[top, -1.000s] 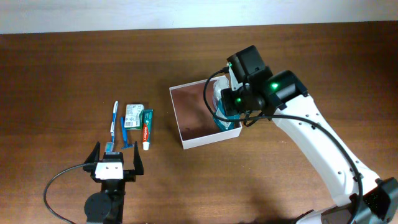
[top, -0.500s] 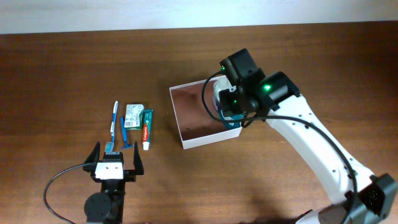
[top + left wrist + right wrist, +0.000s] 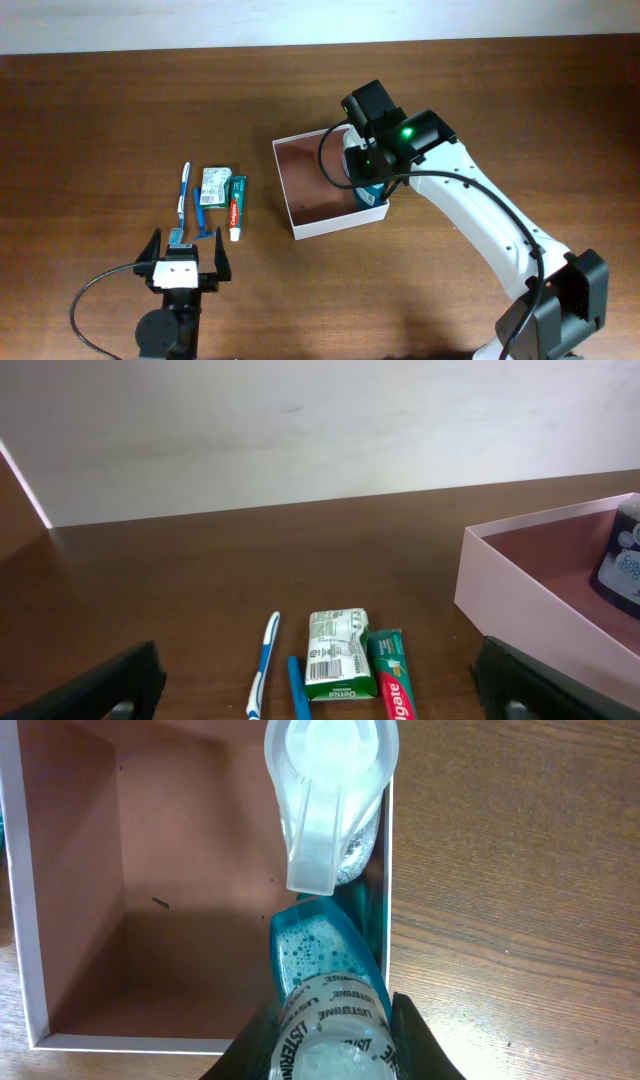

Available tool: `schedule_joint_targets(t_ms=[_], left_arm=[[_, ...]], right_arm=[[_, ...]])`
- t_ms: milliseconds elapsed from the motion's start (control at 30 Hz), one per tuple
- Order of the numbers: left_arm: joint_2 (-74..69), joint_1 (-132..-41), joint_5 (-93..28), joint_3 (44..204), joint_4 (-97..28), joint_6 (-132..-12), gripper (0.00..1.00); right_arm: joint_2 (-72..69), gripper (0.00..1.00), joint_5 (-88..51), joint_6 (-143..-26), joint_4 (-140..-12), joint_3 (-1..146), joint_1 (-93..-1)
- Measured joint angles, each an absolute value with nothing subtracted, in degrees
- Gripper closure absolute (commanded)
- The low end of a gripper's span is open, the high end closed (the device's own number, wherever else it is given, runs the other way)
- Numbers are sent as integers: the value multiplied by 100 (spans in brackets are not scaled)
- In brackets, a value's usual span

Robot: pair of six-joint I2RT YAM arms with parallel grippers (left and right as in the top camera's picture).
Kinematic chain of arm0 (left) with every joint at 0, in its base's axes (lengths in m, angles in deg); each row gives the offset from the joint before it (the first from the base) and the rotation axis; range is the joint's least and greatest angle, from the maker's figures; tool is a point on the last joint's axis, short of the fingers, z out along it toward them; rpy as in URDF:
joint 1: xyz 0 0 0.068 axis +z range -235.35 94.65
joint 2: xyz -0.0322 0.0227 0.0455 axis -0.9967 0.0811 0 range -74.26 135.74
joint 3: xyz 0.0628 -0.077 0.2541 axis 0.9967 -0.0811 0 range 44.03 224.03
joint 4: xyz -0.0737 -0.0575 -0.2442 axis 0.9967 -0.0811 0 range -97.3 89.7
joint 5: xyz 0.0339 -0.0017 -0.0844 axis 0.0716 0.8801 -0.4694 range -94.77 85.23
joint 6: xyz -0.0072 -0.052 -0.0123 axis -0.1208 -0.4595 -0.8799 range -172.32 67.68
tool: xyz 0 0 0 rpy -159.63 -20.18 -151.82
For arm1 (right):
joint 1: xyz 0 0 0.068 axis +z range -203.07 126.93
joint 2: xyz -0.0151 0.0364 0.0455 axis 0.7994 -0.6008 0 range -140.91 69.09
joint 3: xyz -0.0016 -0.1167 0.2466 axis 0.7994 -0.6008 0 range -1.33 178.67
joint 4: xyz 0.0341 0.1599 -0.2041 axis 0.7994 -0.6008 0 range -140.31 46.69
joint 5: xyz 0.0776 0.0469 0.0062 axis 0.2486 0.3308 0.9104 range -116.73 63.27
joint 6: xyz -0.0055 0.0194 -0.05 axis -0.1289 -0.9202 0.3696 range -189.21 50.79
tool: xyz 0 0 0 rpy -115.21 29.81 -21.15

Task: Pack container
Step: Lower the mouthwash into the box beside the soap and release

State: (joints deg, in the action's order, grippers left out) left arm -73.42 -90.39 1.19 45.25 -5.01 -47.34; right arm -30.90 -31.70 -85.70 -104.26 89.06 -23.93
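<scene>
The container (image 3: pixel 310 185) is seen near the middle of the table (image 3: pixel 100 100), a pump bottle on its pinkish floor. A bottle (image 3: pixel 325 980) of blue liquid with a clear cap is held inside it, close along the right wall, clamped narrowly by the right gripper (image 3: pixel 328 1045). Well to the left, a toothbrush (image 3: pixel 183 190), a soap packet (image 3: pixel 214 185) and a toothpaste tube (image 3: pixel 237 205) are laid side by side. Just before them, the left gripper (image 3: pixel 187 252) is spread wide, nothing held.
</scene>
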Motion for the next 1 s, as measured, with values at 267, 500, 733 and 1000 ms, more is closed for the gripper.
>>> schedule_joint_targets(t_ms=[267, 500, 733, 1000], left_arm=[[-7342, -9039, 119, 4525, -501, -4734, 1], [-7342, -9039, 119, 4525, -503, -4734, 1], [-7342, -9039, 119, 4525, -501, -4734, 1], [-7342, -9039, 119, 4525, -501, -4734, 1]], right_arm=[[-3149, 72, -3190, -8574, -10415, 8906, -2393], [-3236, 63, -3199, -8579, -10391, 8906, -2393], [-3236, 58, -3232, -8574, -10369, 8906, -2393], [-3221, 49, -3221, -8524, -10420, 8932, -2393]])
